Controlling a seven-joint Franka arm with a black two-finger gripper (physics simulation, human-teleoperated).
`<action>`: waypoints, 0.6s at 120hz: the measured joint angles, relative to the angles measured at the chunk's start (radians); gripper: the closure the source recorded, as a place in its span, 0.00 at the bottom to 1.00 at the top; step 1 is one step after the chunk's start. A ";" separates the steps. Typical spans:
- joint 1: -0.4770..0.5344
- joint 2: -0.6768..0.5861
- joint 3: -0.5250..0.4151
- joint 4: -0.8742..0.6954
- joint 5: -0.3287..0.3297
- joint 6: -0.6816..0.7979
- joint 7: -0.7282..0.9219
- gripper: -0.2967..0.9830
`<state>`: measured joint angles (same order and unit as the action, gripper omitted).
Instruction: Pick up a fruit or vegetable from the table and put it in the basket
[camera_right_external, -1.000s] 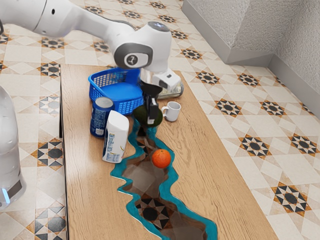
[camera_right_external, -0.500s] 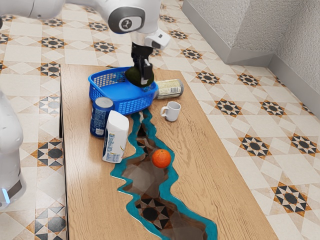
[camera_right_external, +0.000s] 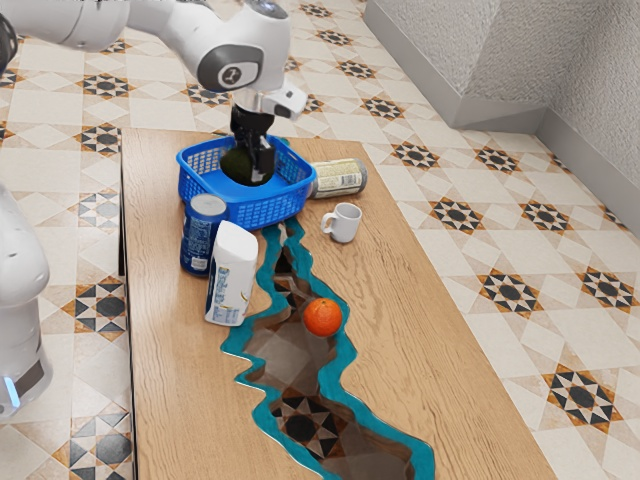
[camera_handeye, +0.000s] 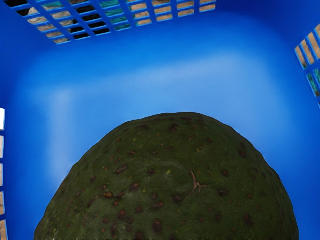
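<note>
Gripper (camera_right_external: 257, 172) closed on a dark green avocado (camera_right_external: 238, 168), pointing down inside the walls of the blue basket (camera_right_external: 262, 212). Cannot tell whether the fruit touches the basket floor. Wrist view: skin bumpy, flecked red-brown, a small pale branching scar on top; around it a smooth blue floor and slotted sides.

White arm (camera_right_external: 225, 68) enters from the exterior view's upper left.

Close around the basket: a can (camera_right_external: 340, 178) with a pale label, lying on its side, just off the basket on the exterior view's right. White mug (camera_right_external: 345, 222) near that can, upright, handle toward the exterior view's left. Blue canister (camera_right_external: 200, 240), upright, just beside the basket. White bottle (camera_right_external: 232, 275) standing next to the canister; contact between the two unclear.

Farther out: one orange (camera_right_external: 323, 317), on the counter (camera_right_external: 430, 400), well apart from the basket. It sits on a see-through, teal-edged inlay (camera_right_external: 347, 375) winding along the wood.

Beyond: patterned tile floor (camera_right_external: 580, 400), dark stars on cream, and rough pale walls (camera_right_external: 500, 60) with grey skirting.
</note>
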<state>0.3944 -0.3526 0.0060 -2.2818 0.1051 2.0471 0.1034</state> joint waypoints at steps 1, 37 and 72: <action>0.000 0.001 0.000 -0.004 0.000 0.004 -0.001 0.41; 0.002 0.008 0.001 -0.047 -0.008 0.084 -0.011 0.31; 0.003 0.007 0.002 -0.045 -0.012 0.087 -0.010 0.27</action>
<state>0.3974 -0.3460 0.0082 -2.3271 0.0935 2.1337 0.0933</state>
